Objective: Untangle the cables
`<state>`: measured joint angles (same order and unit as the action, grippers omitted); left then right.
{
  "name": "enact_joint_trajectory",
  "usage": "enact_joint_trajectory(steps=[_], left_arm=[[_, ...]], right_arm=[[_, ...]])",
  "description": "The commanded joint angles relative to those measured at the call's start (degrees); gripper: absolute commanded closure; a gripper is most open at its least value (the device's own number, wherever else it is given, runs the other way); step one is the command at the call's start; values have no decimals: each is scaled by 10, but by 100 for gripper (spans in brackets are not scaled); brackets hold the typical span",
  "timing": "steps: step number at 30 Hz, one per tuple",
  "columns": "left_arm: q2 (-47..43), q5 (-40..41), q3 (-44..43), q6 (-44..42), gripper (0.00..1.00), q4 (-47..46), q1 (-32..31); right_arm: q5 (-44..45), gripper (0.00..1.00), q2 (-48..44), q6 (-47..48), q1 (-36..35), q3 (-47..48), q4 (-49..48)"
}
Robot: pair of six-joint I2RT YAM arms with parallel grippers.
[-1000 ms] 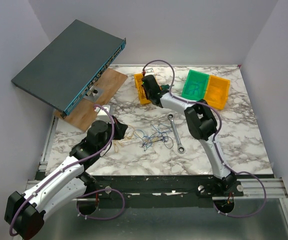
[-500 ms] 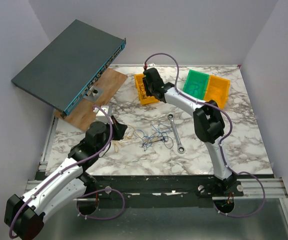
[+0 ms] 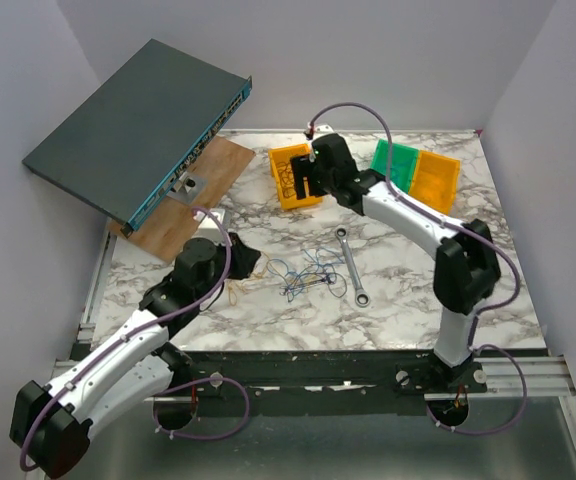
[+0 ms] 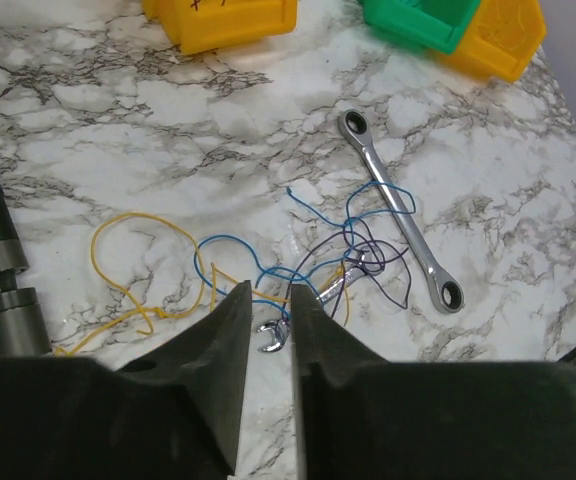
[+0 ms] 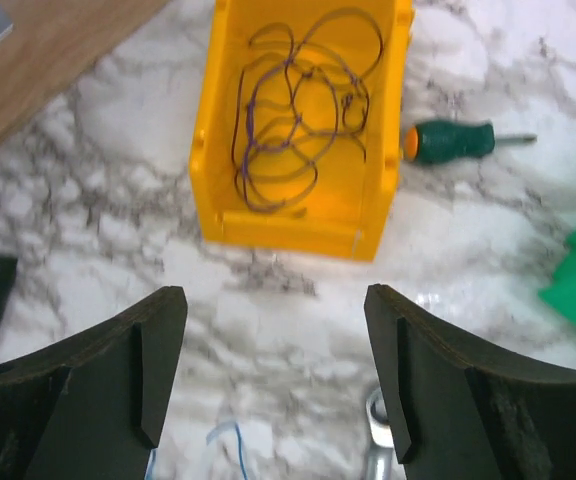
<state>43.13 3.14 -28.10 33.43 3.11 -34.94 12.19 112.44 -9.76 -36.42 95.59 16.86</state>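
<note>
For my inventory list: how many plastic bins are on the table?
3. One yellow bin at the back centre, a green bin to its right, and an orange bin beside the green one.

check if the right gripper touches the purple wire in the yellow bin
Apart. The right wrist view shows the purple wire coiled inside the yellow bin, with bare marble between the bin and the open right gripper.
</note>
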Motion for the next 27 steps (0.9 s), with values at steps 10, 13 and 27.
enact_joint_trajectory(steps=[10,13,27], left_arm=[[133,-141,-54,-3,41,-28,-8],[157,-152,-64,-1,38,-28,-20],[181,-151,-70,16,38,-35,-29]], right_arm=[[-165,28,-279,-9,-4,-357,4],[-184,31,-281,-19,-4,-390,-19],[-219,99,-255,-26,-5,-395,-47]])
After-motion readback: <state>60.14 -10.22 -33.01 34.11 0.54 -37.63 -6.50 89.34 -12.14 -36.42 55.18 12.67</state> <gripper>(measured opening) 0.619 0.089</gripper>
